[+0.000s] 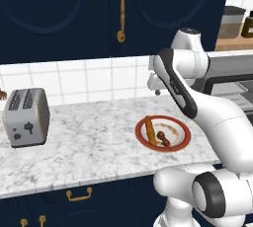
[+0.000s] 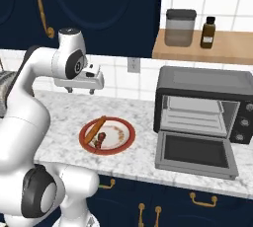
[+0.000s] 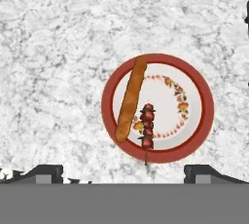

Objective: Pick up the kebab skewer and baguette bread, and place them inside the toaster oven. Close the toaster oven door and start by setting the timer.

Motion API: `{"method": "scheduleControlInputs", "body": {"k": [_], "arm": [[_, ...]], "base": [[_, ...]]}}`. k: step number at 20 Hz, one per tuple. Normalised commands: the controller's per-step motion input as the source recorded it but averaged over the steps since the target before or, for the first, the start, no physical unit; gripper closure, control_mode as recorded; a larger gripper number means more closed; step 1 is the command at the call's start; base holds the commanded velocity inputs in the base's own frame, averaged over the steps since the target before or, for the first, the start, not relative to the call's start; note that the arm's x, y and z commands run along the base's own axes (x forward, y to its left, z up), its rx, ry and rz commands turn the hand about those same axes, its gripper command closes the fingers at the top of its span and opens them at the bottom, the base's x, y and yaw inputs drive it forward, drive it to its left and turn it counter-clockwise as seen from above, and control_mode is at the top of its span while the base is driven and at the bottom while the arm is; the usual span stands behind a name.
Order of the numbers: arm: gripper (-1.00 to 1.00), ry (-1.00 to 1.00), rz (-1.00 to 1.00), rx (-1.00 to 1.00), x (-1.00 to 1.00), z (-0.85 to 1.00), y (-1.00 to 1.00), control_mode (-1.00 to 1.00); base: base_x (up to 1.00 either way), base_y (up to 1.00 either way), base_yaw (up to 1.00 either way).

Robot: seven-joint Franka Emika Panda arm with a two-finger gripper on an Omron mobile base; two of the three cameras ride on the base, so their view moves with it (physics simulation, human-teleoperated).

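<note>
Kebab skewer (image 3: pixel 147 126) lying on the red-rimmed plate (image 3: pixel 206 106), directly below the gripper (image 3: pixel 124 172) and just ahead of its fingertips (image 3: pixel 46 172) in the hand view; short stick, dark red and brown chunks, one end poking over the plate's near rim. Also seen on the plate in the left base view (image 1: pixel 162 138) and the right base view (image 2: pixel 100 138).

Baguette bread (image 3: pixel 130 99) just beside the skewer on the same plate, angled, running from the plate's far rim down to near the skewer's chunks; whether the two touch, cannot tell. Orange-brown and slender (image 1: pixel 149 131), (image 2: pixel 94 129).

Gripper (image 2: pixel 79 90) hovering above the plate, well clear of it, pointing down, jaws spread wide apart and holding nothing.

Plate (image 1: pixel 185 137) resting on the marble counter (image 1: pixel 89 142), under the gripper.

Toaster oven (image 2: pixel 203 78) off to the gripper's right in the right base view, well apart from the plate, wire rack visible inside. Toaster oven door (image 2: pixel 193 154) dropped down flat, fully open, lying out over the counter.

Silver two-slot toaster (image 1: pixel 26 116) far off on the opposite side of the gripper. Wooden shelf (image 2: pixel 197 48) above the oven, carrying a grey canister (image 2: pixel 180 27) and a dark bottle (image 2: pixel 209 32).
</note>
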Motion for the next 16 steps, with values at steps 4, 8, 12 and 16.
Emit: {"method": "scheduleControlInputs", "body": {"k": [4,8,12,16], "arm": [[-1.00,0.00,0.00,0.00,0.00,0.00,0.00,1.00],[-1.00,0.00,0.00,0.00,0.00,0.00,0.00,1.00],[-1.00,0.00,0.00,0.00,0.00,0.00,0.00,1.00],[-1.00,0.00,0.00,0.00,0.00,0.00,0.00,1.00]], "base": [[0.06,-0.79,0.00],[0.14,-0.68,0.00],[0.08,-0.26,0.00],[0.00,0.00,0.00]]}}
